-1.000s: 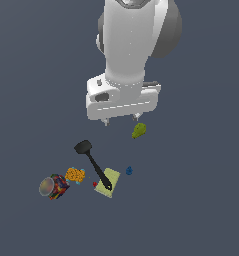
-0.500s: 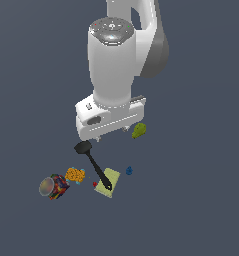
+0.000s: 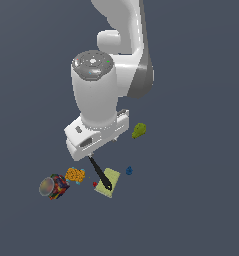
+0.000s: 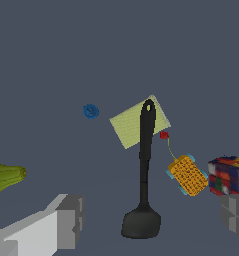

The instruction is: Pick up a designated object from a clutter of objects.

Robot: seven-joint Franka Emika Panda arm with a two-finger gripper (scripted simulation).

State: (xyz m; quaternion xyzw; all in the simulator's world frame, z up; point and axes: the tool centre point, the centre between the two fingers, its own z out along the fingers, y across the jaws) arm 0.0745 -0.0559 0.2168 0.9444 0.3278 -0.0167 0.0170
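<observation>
The designated object is a small orange speckled lump with cyan at its edge [image 3: 75, 175], lying between the multicoloured can [image 3: 53, 186] and the black spatula [image 3: 100, 175]. My gripper [image 3: 102, 149] hangs above the spatula's blade end, to the exterior view's right of the lump and apart from it. In the wrist view the gripper [image 4: 151, 225] is open and empty, with the grey fingers [image 4: 66, 222] wide apart. The spatula [image 4: 143, 175] lies between them, and the orange lump [image 4: 187, 175] and the can [image 4: 228, 175] lie near the other finger.
The spatula's handle lies on a pale yellow sponge [image 3: 113, 176] [image 4: 126, 125]. A tiny red piece [image 3: 95, 184] [image 4: 164, 135] and a blue piece [image 3: 129, 171] [image 4: 91, 111] lie near the sponge. A yellow-green pear shape [image 3: 138, 131] [image 4: 3, 177] lies apart from the rest.
The arm has swung toward the exterior view's left and come lower, from beside the pear shape to over the spatula's blade. The objects have not moved.
</observation>
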